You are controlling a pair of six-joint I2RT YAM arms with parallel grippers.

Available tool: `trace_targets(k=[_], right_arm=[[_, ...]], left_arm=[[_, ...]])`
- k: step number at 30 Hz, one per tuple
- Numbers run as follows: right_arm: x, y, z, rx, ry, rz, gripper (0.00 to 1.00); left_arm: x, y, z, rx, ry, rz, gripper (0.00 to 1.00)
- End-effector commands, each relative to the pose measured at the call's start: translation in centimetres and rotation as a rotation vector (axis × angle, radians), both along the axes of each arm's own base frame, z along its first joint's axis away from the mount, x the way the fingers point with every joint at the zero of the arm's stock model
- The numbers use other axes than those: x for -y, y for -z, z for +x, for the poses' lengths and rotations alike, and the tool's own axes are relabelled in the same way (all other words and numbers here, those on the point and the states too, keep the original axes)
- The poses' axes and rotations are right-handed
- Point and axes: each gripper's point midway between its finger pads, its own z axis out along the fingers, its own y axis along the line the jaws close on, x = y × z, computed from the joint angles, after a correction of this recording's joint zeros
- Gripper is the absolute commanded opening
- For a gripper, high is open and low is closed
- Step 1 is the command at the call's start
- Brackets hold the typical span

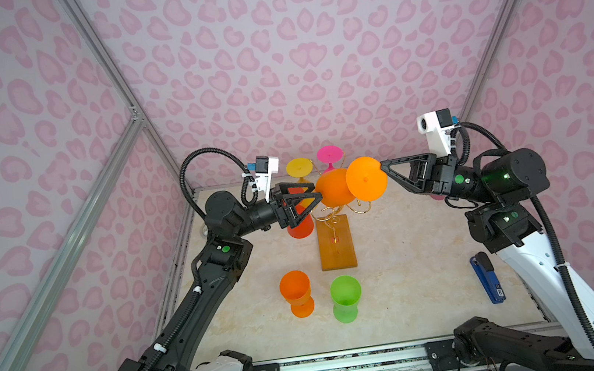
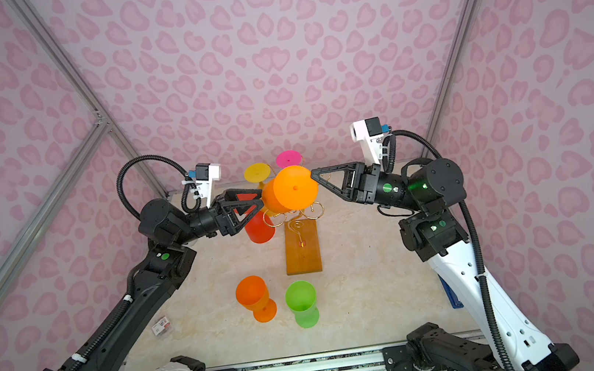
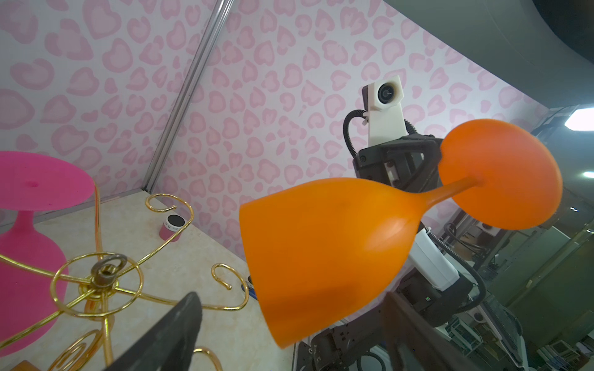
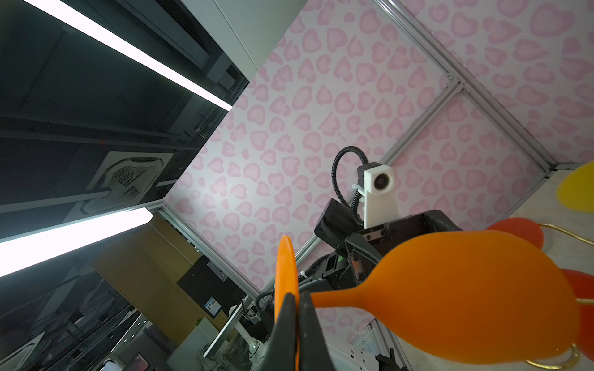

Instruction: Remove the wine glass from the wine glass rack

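Your right hand (image 4: 294, 300) is sitting closest to the lens, clamping tight on the foot rim of the orange wine glass (image 1: 334, 189) and holding it sideways in the air. Your left hand (image 1: 317, 190) is standing wide open, its fingers (image 3: 167, 334) flanking the bowl's mouth. The wine glass rack (image 1: 336, 245) is standing on the counter (image 1: 412, 257) just below, its gold scrolls clear of that glass. An orange goblet (image 1: 296, 290) and a green goblet (image 1: 345, 296) are standing upright nearer you, and a blue stapler (image 1: 487, 278) is lying off to the right
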Motion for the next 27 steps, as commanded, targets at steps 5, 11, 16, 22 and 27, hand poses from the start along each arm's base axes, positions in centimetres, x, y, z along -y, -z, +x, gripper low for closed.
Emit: trace_targets(k=[5,11,16,22,27], right_arm=[[0.1,-1.0,-0.1,0.060,0.004,0.034,0.00],[0.0,-0.9,0.3,0.064,0.000,0.049,0.00],[0.0,-0.9,0.5,0.069,-0.008,0.063,0.00],[0.3,-0.7,1.0,0.063,-0.006,0.086,0.00],[0.8,-0.4,1.7,0.051,0.005,0.101,0.00]], left_arm=[[0.5,-0.8,-0.9,0.033,0.053,-0.043,0.87],[1.1,-1.1,-1.5,0.034,0.083,-0.061,0.85],[1.0,-1.7,-2.0,0.047,0.086,-0.082,0.83],[0.7,-2.4,-2.4,0.064,0.079,-0.106,0.78],[0.4,-2.9,-2.8,0.075,0.076,-0.117,0.73]])
